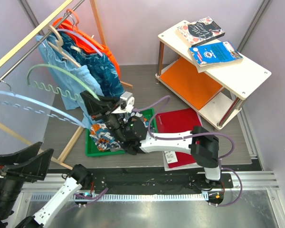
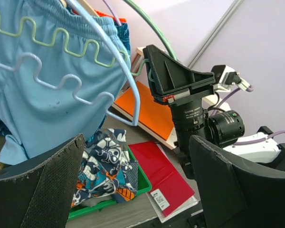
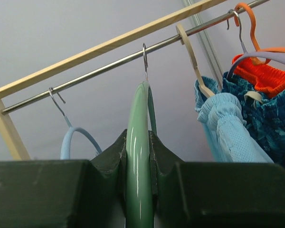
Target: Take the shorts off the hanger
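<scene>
Right wrist view: my right end effector [image 3: 138, 154] is clenched on the green hanger [image 3: 137, 114], which hooks over the metal rail [image 3: 99, 69].

From overhead, my left end effector [image 1: 38, 164] sits released, jaws wide apart, high at the near left corner with nothing in it. Light-blue shorts [image 3: 228, 128] hang on a wooden hanger [image 3: 192, 57] just right of the green one. Dark-blue patterned shorts [image 3: 270, 114] and orange shorts [image 3: 261, 71] hang on the hangers beyond them. A skull-print pair [image 2: 104, 166] lies crumpled in the green tray [image 2: 141, 185] on the desk, with a red folder [image 2: 164, 175] just beside the tray.
</scene>
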You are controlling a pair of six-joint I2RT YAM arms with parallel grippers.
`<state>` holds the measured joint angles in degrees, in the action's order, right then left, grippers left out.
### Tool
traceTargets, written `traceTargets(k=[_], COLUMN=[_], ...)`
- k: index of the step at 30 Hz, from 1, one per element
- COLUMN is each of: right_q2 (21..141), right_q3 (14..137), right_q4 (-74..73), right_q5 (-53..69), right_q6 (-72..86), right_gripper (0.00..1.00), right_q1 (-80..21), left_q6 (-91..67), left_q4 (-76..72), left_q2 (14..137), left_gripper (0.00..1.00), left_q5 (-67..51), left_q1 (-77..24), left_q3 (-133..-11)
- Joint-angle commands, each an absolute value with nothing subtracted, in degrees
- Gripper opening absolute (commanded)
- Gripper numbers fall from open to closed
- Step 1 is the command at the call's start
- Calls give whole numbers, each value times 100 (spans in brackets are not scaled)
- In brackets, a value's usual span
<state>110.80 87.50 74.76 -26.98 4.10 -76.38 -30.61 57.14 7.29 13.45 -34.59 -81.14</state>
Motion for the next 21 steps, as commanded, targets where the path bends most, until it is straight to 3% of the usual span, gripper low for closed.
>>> traceTargets(k=[1,5,7,8,9,11,12,15,21], right_q2=[10451,10398,10371,10371,10354,10293,10266,10073,9283], right_q3=[8236,7928,7928,7954,7980,8024,8042,8068,7375], right_q4=[7902,7814,7543,7437,7322,6937,6795,5823,4633], right_q5=[-2584,-2295,-1961,-1890,-1916,-2003,-2039,-2459,-2707], right_q6=[711,896,931,923,932,923,923,984,1265], right_gripper=[15,10,13,17,31,46,62,82,95], right_q1=[-7673,-7673,-7673,-7673,-7673,-7664,-7664,-7664,-7673], left_q6=[-3322,-3550,-3638,-3665,-3700,-3753,-3796,-3884,-3981], left_q4=[5616,5537,5546,5589,5599,5634,5642,5686,5897], left_q2=[414,159,97,71,62,-130,-149,-237,-255], left_gripper=[90,89,90,90,89,90,89,90,89], left_q5=[1239,1248,1239,1239,1248,1248,1248,1257,1441], left_q1=[-3445,-3445,-3445,-3445,-3445,-3445,-3445,-3445,-3445], left_q3=[-7657,-7252,-7102,-7058,-7014,-6847,-6794,-6496,-6267])
